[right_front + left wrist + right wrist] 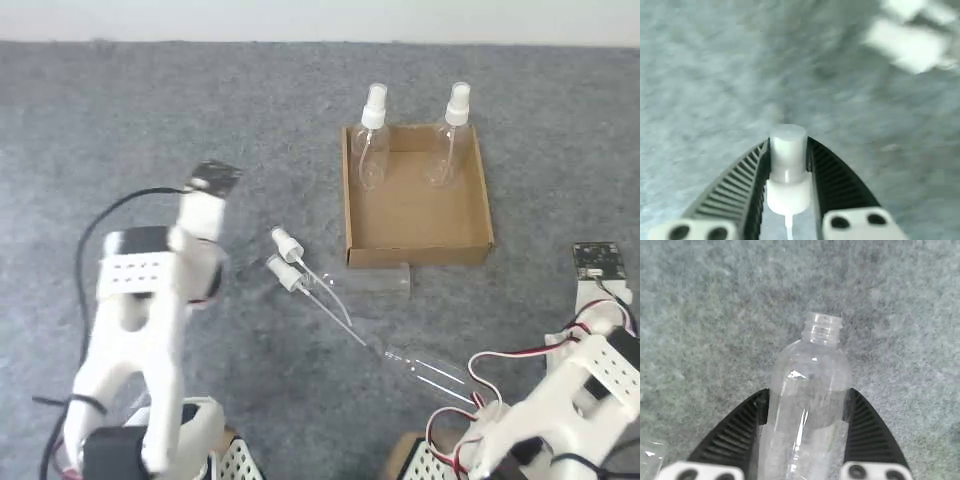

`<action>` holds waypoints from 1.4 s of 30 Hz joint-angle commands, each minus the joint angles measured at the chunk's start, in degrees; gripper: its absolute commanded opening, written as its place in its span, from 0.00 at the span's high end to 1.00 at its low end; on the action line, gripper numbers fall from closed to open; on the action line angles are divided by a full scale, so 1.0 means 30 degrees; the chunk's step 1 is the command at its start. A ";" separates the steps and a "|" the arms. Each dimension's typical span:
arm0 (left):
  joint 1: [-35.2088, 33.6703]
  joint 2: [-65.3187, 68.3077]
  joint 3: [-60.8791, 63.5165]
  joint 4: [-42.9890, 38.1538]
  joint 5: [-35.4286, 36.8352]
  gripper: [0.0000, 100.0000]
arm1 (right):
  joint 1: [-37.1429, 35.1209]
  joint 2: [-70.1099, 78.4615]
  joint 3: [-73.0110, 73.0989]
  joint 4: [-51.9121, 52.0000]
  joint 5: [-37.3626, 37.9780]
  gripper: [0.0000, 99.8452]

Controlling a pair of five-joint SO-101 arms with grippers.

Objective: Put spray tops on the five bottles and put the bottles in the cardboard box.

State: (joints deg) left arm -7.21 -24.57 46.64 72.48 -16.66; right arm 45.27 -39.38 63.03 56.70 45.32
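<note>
In the left wrist view my left gripper (787, 145) is shut on a white spray top (787, 165), held above the grey carpet. My right gripper (807, 400) is shut on a clear open-necked bottle (811, 375); in the high view another bottle (428, 372) lies low near the front, neck pointing left. Two more spray tops (287, 243) (282, 272) with long dip tubes lie mid-table. Another clear bottle (375, 280) lies against the front of the cardboard box (486, 200). Two capped bottles (370, 145) (448, 140) stand in the box's far side.
Grey carpet (150, 110) covers the whole table. The left arm (150, 290) rises at the front left and the right arm (570, 400) at the front right, with loose cables around both bases.
</note>
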 commanded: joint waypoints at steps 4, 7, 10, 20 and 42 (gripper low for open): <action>0.4425 -0.1143 0.1245 -0.2432 0.4308 0.97 | -0.0161 -0.0806 0.0879 -0.0630 0.0234 0.89; 0.4571 -0.1143 0.2125 -0.2901 0.4952 0.97 | -0.0073 -0.0806 0.1289 -0.1685 0.1084 0.89; 0.4103 -0.1143 0.3062 -0.3751 0.4278 0.95 | -0.0073 -0.0806 0.1817 -0.2066 0.2549 0.89; 0.3194 -0.1143 0.4059 -0.4366 0.3897 0.82 | 0.1070 -0.0806 0.2081 -0.2740 0.3223 0.89; 0.4835 0.0850 0.4498 -0.5773 0.1407 0.83 | 0.1363 -0.2593 0.1905 -0.2857 0.3106 0.90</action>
State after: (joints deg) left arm 7.47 -25.19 62.20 56.57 -11.38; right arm 48.62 -42.20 69.54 48.97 54.20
